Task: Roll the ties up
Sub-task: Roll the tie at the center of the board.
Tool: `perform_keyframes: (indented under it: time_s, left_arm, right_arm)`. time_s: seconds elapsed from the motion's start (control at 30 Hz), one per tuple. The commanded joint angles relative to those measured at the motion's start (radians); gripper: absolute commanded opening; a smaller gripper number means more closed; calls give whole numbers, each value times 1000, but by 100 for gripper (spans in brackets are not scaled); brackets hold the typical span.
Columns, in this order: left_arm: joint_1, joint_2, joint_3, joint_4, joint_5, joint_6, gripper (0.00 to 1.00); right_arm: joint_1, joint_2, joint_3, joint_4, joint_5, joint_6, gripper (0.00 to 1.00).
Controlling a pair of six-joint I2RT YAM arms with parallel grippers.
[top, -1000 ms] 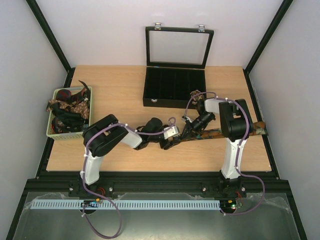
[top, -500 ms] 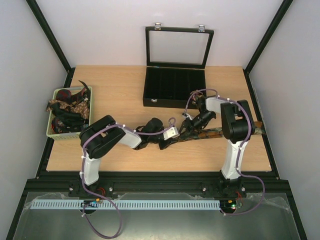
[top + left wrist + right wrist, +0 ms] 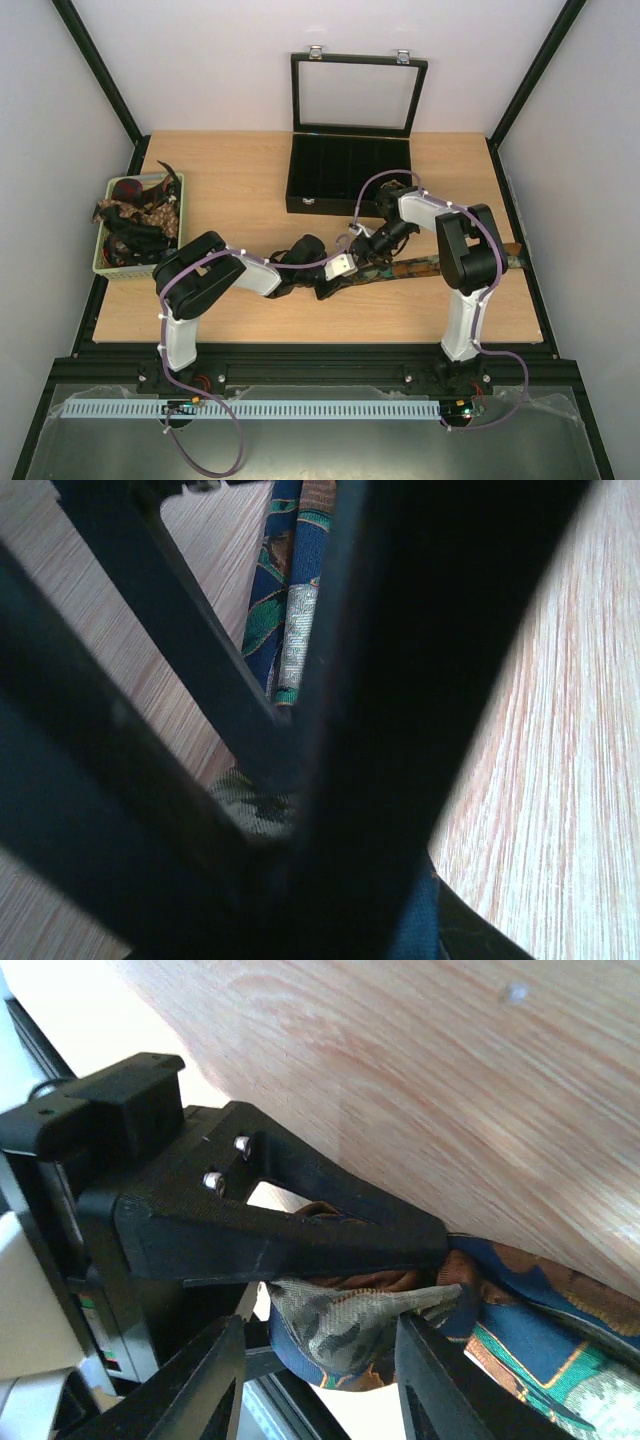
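Observation:
One tie (image 3: 440, 265), dark with blue, green and brown patterning, lies along the table from the middle toward the right edge. Its left end is rolled into a small bundle (image 3: 350, 1330). My left gripper (image 3: 352, 277) is shut on that bundle; one of its black fingers (image 3: 300, 1235) presses across the top of the roll. My right gripper (image 3: 320, 1325) stands open around the same roll, one finger on each side with gaps. In the left wrist view the flat length of tie (image 3: 290, 630) runs away between the dark fingers. More ties (image 3: 135, 215) are heaped in the basket.
A pale green basket (image 3: 135, 268) sits at the left table edge. A black compartmented box (image 3: 348, 175) with its glass lid raised stands at the back centre. Both arms crowd together over the middle of the table.
My right gripper has opened off the tie and shifted left toward the roll. My left gripper has closed on the rolled end.

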Motion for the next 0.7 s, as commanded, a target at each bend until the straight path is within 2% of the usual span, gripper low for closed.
perform_keyframes:
  time_s: [0.0,0.1,0.3,0.43,0.47,0.57,0.67]
  left_arm:
    - [7,39,-21,-187,-48,13,25]
    - [6,42,-17,-193,-49,14,26]
    - [5,49,-6,-193,-53,9,26]
    - [12,46,-2,-192,-46,-8,30]
    - [15,41,-4,-185,-43,-13,33]
    - [25,9,-18,-134,-12,-24,56]
    - [28,-43,-53,-45,22,-41,68]
  right_arm:
    - [20,26,-3,-27,46,-3,42]
    - [20,30,-6,-31,92,-20,38]
    - [19,47,1,-34,127,-41,3]
    - [2,57,1,-33,149,-64,1]
    - [-7,61,1,-33,156,-70,1]
    - [-32,65,-18,-12,181,-86,1]
    - [-49,65,-41,17,211,-98,1]
